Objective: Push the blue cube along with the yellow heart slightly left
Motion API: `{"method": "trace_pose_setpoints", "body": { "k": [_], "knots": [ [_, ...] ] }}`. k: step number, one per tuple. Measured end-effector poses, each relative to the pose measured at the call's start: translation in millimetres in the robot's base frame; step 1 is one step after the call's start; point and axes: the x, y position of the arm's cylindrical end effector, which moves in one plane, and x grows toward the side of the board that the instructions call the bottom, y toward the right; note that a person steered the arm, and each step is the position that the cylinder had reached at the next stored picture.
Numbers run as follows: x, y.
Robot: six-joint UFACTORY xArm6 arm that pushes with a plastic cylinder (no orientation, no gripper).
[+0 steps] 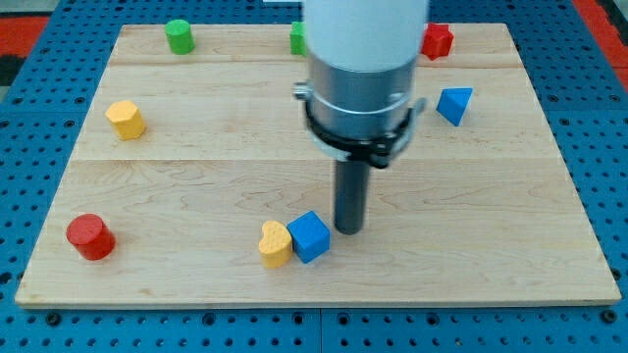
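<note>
The blue cube (309,236) sits near the board's bottom middle, touching the yellow heart (276,243) on its left side. My tip (348,228) stands on the board just right of the blue cube, very close to its right edge; I cannot tell if it touches. The rod hangs from the arm's white and grey body (363,69), which covers the top middle of the view.
The wooden board (510,255) also holds a red cylinder (90,236) at the bottom left, a yellow block (126,120) at the left, a green cylinder (179,36), a partly hidden green block (297,39), a red block (437,41) and a blue triangular block (454,104).
</note>
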Motion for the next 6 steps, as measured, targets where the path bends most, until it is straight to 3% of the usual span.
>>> {"method": "trace_pose_setpoints", "body": {
  "k": [1,6],
  "knots": [
    [2,23],
    [14,-137]
  ]
}}
